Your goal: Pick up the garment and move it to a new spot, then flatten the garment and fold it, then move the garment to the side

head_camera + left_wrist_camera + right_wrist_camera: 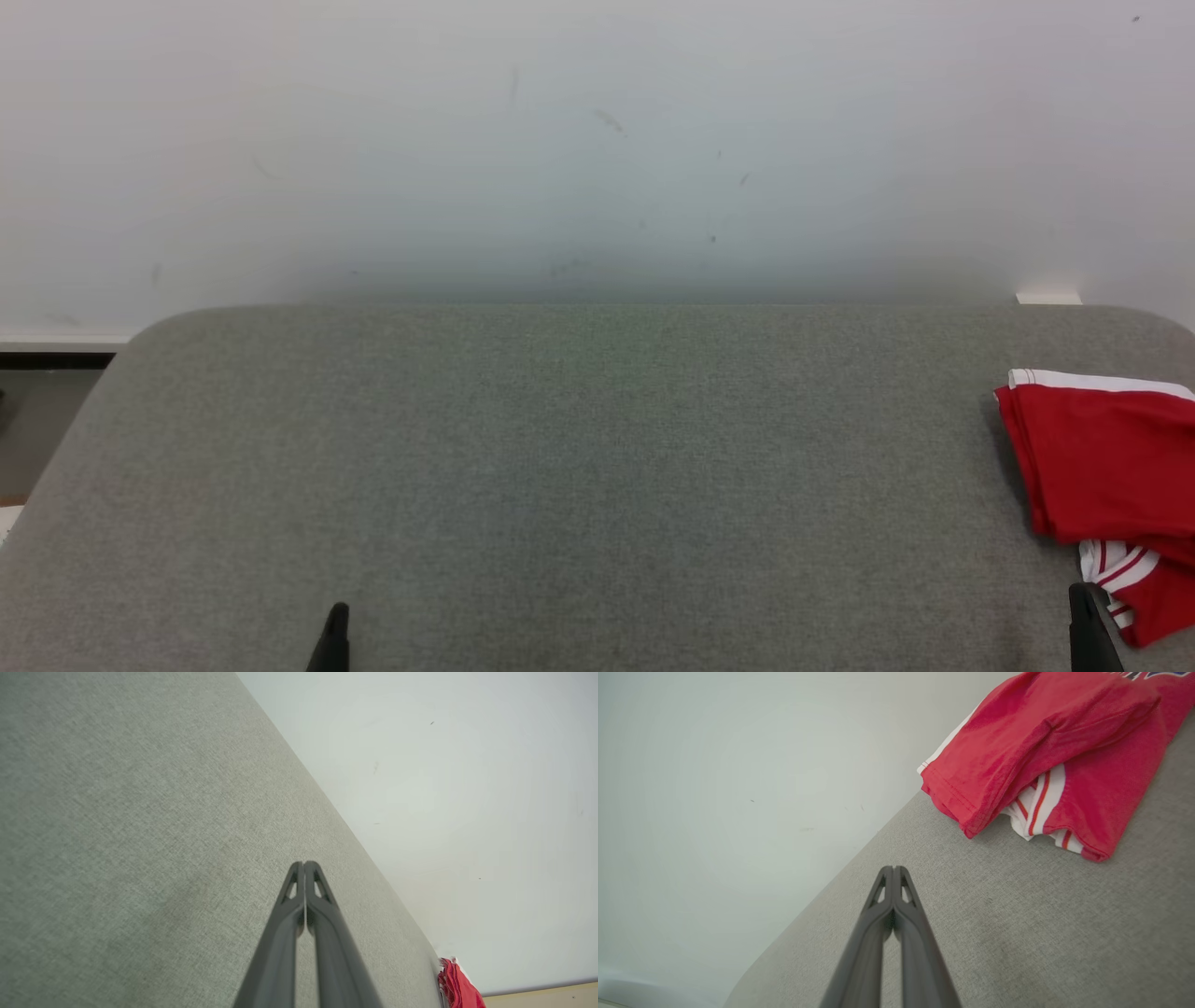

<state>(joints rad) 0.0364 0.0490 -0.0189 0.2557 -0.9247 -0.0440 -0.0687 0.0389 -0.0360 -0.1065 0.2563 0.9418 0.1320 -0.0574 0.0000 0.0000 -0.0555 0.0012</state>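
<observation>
The garment (1106, 467) is a red shirt with white and red striped trim, lying folded at the right edge of the grey fabric table (579, 467). In the right wrist view the garment (1041, 751) fills the upper right, apart from my right gripper (893, 868), whose fingers are pressed together and hold nothing. My right gripper (1083, 590) shows low in the head view, just left of the garment's striped sleeve. My left gripper (338, 609) sits at the lower left, and its fingers (303, 863) are shut and empty above bare table. A sliver of the garment (455, 982) shows far off.
A pale wall (597, 140) rises behind the table's far edge. A small white object (1047, 299) sits at the far right edge. Dark floor and a skirting strip (47, 392) show past the table's rounded left corner.
</observation>
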